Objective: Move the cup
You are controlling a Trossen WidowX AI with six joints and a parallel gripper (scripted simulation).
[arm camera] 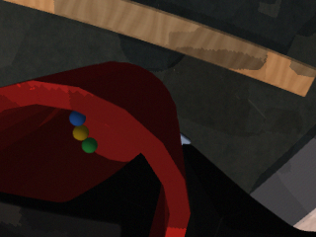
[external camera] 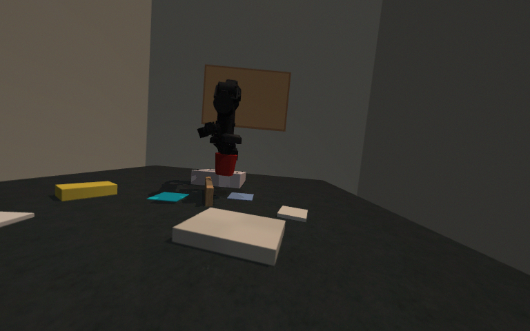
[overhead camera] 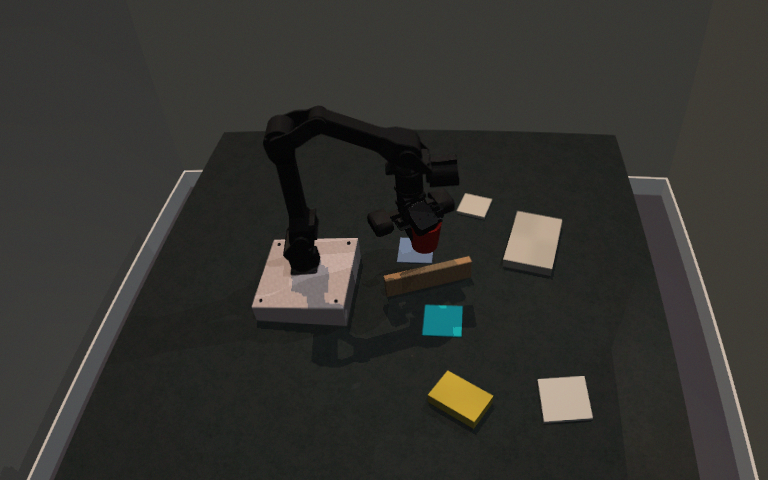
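My gripper is shut on the rim of a red cup and holds it upright in the air. Three marbles, blue, yellow and green, lie inside the cup. The cup hangs over the pale blue pad, close to the upright wooden bar. A teal pad lies flat on the other side of the bar. In the wrist view the pale blue pad is almost wholly hidden behind the cup.
The arm's base plate stands left of the pads. A large beige slab, a small beige tile, another beige tile and a yellow block lie on the dark table.
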